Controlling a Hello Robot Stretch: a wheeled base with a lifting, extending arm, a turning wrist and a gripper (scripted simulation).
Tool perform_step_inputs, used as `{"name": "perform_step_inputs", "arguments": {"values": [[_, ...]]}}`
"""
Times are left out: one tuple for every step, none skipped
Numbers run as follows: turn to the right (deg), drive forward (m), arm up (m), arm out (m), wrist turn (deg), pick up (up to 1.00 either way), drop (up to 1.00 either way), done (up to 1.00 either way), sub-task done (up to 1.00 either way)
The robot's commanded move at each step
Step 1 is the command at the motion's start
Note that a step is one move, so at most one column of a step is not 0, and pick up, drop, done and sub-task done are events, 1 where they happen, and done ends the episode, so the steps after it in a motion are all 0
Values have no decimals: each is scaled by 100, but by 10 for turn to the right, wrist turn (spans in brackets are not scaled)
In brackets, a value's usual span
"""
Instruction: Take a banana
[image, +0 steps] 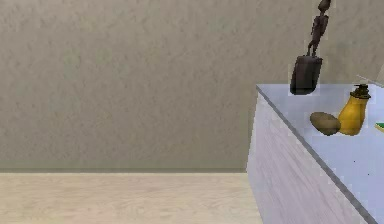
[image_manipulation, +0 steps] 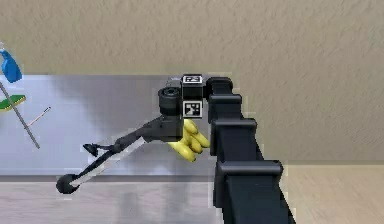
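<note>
The dark square arm (image_manipulation: 235, 140) reaches out over the pale grey counter top (image_manipulation: 100, 110). At its far end sit two small white squares with black marks (image_manipulation: 190, 95). The dark gripper (image_manipulation: 85, 168) stretches two thin fingers (image_manipulation: 120, 143) toward the arm side view's left. The yellow, lumpy banana (image_manipulation: 188, 143) sits just under the squares, maybe on the counter. I cannot tell if the gripper holds anything.
</note>
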Motion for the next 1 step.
{"name": "perform_step_inputs", "arguments": {"values": [[0, 0, 0, 0, 450, 0, 0, 0, 0]]}}
